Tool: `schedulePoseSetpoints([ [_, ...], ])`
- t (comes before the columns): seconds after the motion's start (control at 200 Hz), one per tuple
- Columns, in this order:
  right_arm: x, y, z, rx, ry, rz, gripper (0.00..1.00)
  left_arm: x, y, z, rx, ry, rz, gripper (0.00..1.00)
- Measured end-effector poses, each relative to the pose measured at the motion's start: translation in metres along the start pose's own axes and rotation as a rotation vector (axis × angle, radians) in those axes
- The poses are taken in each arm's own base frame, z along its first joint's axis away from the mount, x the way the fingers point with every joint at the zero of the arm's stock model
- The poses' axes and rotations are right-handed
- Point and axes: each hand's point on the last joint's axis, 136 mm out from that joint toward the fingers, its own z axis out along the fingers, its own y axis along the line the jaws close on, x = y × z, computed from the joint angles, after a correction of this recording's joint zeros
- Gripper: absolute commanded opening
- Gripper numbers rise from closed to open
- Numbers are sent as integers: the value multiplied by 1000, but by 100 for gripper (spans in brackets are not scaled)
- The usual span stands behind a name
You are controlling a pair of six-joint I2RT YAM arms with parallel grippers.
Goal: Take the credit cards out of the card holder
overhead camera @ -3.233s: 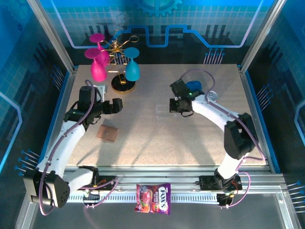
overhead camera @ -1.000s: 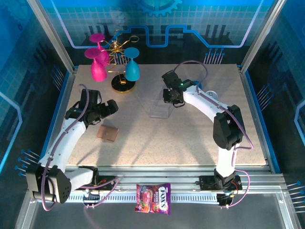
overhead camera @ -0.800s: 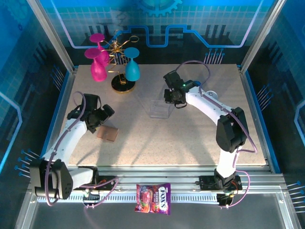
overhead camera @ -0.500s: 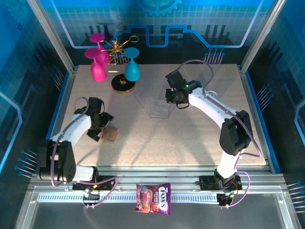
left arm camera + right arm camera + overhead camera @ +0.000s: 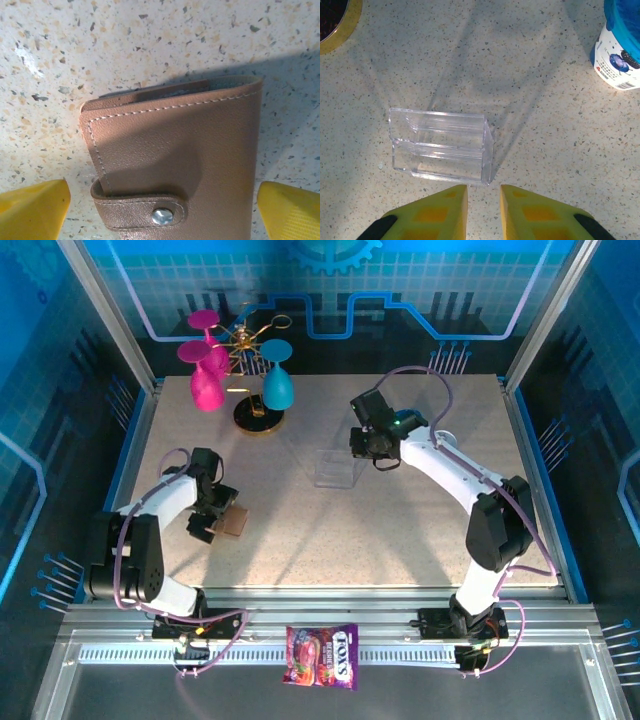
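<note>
One card holder (image 5: 175, 165), brown, snapped closed, flat on the table's (image 5: 330, 540) left side; contents hidden, near edge cut off. Left gripper (image 5: 212, 517) over it, yellow fingers (image 5: 32, 209) spread wide on either side. Right gripper (image 5: 483, 207) nearly closed, empty, beside one clear plastic stand (image 5: 440, 146). Three inverted goblets (image 5: 207, 388) on rack.

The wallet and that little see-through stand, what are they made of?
The wallet looks like brown leather or imitation leather: fine grain, pale stitching along the edges and a strap closed with a shiny metal snap. Which of the two I cannot tell. The stand looks like clear hard plastic, probably acrylic: the speckled table shows through it and its edges catch the light.
</note>
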Motion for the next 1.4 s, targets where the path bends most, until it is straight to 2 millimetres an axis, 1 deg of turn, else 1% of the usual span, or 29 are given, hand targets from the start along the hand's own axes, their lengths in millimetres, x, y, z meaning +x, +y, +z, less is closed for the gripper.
schedulePoseSetpoints([
  [0.085,-1,0,-1,0,-4,1,25,1,0,4,0,5,-10,90],
  [0.185,-1,-1,-3,0,-6,1,25,2,-4,7,16,14,-20,85],
  [0.385,-1,-2,-7,2,-16,2,25,3,-6,8,25,20,-15,74],
  [0.425,-2,-2,-8,0,-18,2,25,4,-7,8,26,21,-10,73],
  [0.465,-2,-2,-9,-2,-20,3,25,5,-7,8,25,21,-2,74],
  [0.555,-2,-2,-11,-3,-23,3,25,9,-9,8,27,23,36,86],
  [0.59,-2,-2,-11,-3,-23,3,25,11,-9,8,26,25,48,89],
  [0.775,1,-4,-11,0,-18,2,25,14,-8,8,21,27,70,97],
  [0.986,0,-5,-16,-3,-28,3,25,14,-8,7,18,29,56,99],
  [1.201,1,-6,-18,-1,-32,3,25,13,-21,-2,47,20,42,98],
  [1.396,5,-9,-15,6,-22,1,25,17,-25,-1,30,28,37,99],
])
